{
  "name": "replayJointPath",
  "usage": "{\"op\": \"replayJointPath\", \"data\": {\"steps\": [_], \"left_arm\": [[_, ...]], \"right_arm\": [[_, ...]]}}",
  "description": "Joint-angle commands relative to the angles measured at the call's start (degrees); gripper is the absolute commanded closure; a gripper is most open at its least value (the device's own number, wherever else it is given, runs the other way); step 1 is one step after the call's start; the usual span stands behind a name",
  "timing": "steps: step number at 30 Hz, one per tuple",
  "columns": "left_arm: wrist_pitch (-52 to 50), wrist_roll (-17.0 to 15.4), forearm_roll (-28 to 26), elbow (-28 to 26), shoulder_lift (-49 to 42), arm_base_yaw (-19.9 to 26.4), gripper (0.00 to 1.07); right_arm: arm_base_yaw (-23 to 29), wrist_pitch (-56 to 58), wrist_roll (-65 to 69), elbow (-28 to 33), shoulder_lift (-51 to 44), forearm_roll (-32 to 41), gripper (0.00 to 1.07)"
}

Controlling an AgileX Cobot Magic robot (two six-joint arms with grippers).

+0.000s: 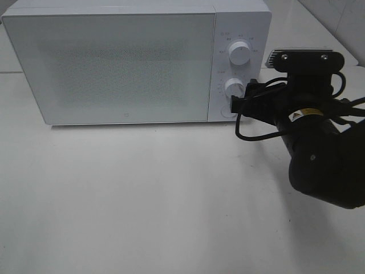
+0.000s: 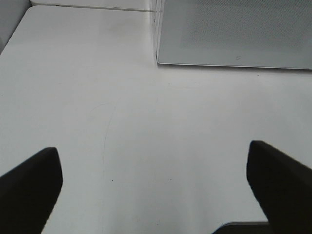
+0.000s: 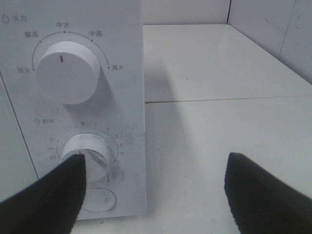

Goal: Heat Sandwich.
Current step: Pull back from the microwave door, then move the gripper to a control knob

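The right claw (image 3: 153, 163) stands spread before the control panel of the white microwave (image 1: 114, 63), holding nothing. In the right wrist view one of its black fingers (image 3: 48, 195) overlaps the edge of the lower dial (image 3: 90, 151); we cannot tell whether it touches. The other finger hangs out past the microwave's side, over the white table (image 1: 142, 200). The left claw (image 2: 152, 148) is also spread wide and empty. It is high over bare tabletop, well clear of the front corner of the microwave on the side away from the controls.

We cannot say where the sandwich is or how it looks, since it shows in none of our views. The microwave's door (image 1: 108, 68) is shut, and its pale dotted screen lets us see nothing behind it.

Above the lower dial sits the upper dial (image 3: 66, 73), round and white, with its red mark pointing up toward the middle of its scale. Below both dials is a round button (image 3: 100, 200).

From the high camera, the right arm (image 1: 325, 165) comes in from the right. Its black bulk and a looping cable (image 1: 251, 137) cover part of the panel around the lower dial. Something grey and ribbed (image 1: 274, 57) shows on top of the right wrist; it is part of the arm.
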Motion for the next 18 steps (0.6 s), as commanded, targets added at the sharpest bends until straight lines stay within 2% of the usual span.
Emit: {"op": "replayJointPath", "data": {"steps": [1,18], "left_arm": [[-0.29,0.00,0.00,0.11,-1.38,0.23,0.10],[-0.29,0.00,0.00,0.11,-1.38,0.23,0.10]], "right_arm": [[0.11,-0.57,1.15,-2.41,2.64,-1.72,0.31],[-1.78,-0.57,2.41,-12.89,13.12,-4.81,0.31]]}}
